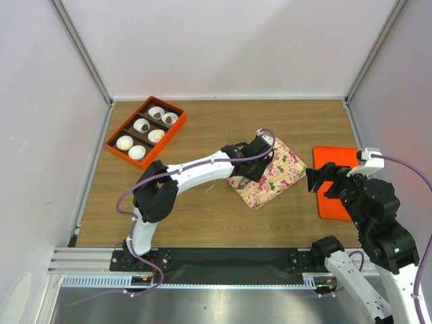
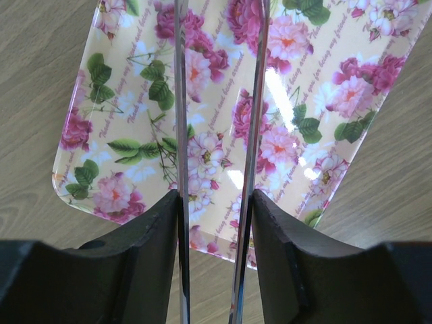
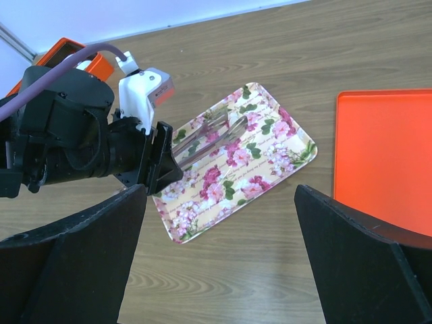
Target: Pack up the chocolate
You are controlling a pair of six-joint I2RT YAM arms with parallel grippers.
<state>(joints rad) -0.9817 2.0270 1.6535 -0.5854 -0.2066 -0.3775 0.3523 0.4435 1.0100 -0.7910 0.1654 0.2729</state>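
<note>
While the left arm stretches from its base out across the table (image 1: 202,216), the left gripper (image 3: 169,137) hangs over the tray (image 1: 287,172), a floral one lying askew near the middle. It holds metal tongs with two long, thin blades, parallel, with a narrow gap between them through which only the tray's pattern shows: the tongs are parted and hold nothing. Their tips run off the top of the left wrist view, so that view does not show whether they touch the tray. In the right wrist view they lie over the tray's far half. The right gripper (image 3: 219,202) stands wide apart and empty; in the top view it sits at the left edge of the lid (image 1: 331,156), a flat orange one lying just right of the tray and not touching it. Well apart from both grippers, at the far left of the table, sits the box (image 1: 127,121), orange with dark dividers, with six white cups (image 1: 137,152), one to a compartment. The chocolate (image 1: 156,113) shows only as small dark spots inside a few of the farther cups, and the top view is too coarse to count the pieces.
</note>
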